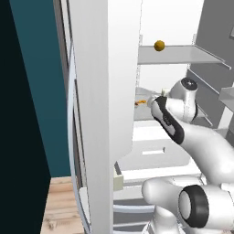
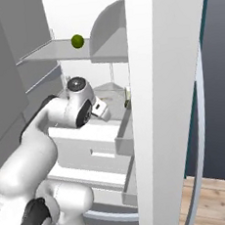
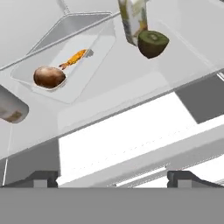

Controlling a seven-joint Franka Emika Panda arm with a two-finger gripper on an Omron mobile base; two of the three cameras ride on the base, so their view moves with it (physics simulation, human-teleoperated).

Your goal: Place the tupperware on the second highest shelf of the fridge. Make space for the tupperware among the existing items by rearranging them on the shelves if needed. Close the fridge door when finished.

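Fridge: the tall grey fridge (image 1: 98,114) stands open, its smooth flat door panels matte and slab-like on both sides of the cavity.
Arm: the glossy white robot arm (image 1: 205,146), rounded with dark joint bands, reaches into the cavity at mid height.
Upper shelf: a thin flat pale grey slab shelf (image 1: 192,55) spans the cavity; a small smooth orange ball (image 1: 159,45) sits on it near the back wall.
Lower shelf: the pale grey slab below it (image 3: 131,83) carries the other things.
Tupperware: the shallow white rectangular plastic tub with rounded corners (image 3: 94,57) lies flat on that lower shelf, holding a rounded glossy brown lump and a thin orange scrap.
Carton: a small upright beige carton (image 3: 132,17) stands just beside the tub.
Kiwi: a halved fruit with fuzzy brown skin and a green cut face (image 3: 153,43) touches the carton's base.
Cylinder: a grey rounded can-like thing (image 3: 11,109) stands upright near the tub.
Gripper: the two-finger gripper (image 3: 113,177) has its dark fingertips spread wide and holds nothing.
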